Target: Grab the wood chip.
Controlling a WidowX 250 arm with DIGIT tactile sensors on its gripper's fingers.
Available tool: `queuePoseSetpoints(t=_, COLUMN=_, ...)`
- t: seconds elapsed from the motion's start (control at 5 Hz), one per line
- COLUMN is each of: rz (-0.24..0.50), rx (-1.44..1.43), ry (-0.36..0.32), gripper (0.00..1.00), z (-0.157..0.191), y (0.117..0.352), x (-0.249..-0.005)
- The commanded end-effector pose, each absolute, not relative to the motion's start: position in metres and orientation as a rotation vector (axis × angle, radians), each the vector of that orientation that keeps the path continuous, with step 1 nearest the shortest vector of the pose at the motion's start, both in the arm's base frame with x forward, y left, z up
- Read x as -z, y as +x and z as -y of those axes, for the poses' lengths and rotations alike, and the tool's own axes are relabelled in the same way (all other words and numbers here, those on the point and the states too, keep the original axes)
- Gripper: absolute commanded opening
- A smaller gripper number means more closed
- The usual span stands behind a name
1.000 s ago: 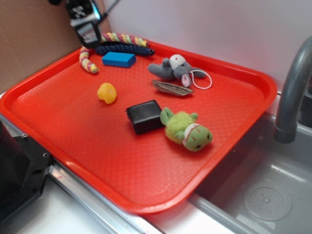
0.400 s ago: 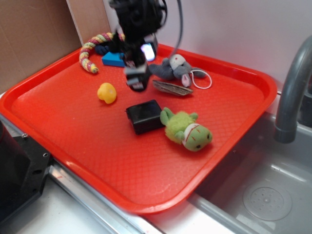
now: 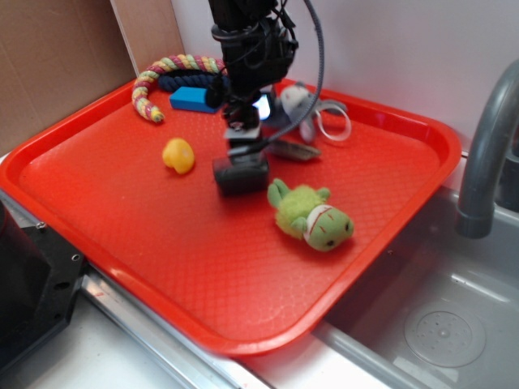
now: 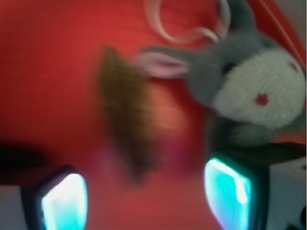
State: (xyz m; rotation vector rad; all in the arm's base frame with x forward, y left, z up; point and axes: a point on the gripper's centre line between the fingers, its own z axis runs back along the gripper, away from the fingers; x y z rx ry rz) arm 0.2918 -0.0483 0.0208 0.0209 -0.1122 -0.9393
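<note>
The wood chip (image 4: 125, 115) is a flat brown sliver lying on the red tray (image 3: 97, 211), blurred in the wrist view, with its near tip pointing between my fingers. In the exterior view only its right part (image 3: 293, 151) shows past the arm. My gripper (image 3: 246, 146) hangs low over the chip's left end, just behind the black block (image 3: 241, 175). In the wrist view the gripper (image 4: 146, 196) is open, with one glowing fingertip on each side and the chip's near tip between them. The grey plush mouse (image 4: 249, 91) lies right beside the chip.
A green plush toy (image 3: 312, 217) lies right of the black block. A yellow toy (image 3: 178, 154), a blue block (image 3: 190, 99) and a braided rope (image 3: 162, 74) sit at the tray's back left. A grey faucet (image 3: 485, 154) and a sink (image 3: 438, 324) are to the right.
My gripper has travelled from the tray's back left corner to the right and down, and now hangs low over the wood chip's left end beside the black block. The jaws stay open.
</note>
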Motion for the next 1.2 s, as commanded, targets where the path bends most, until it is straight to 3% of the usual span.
queuePoseSetpoints(t=0.0, rz=0.131, rx=0.918, ry=0.012, gripper=1.0, z=0.06, y=0.286, x=-0.024)
queuePoseSetpoints(t=0.6, rz=0.125, rx=1.088, ry=0.045, gripper=1.0, z=0.086, y=0.27, x=-0.04)
queuePoseSetpoints(t=1.0, rz=0.232, rx=1.087, ry=0.078, gripper=1.0, z=0.068, y=0.278, x=-0.091)
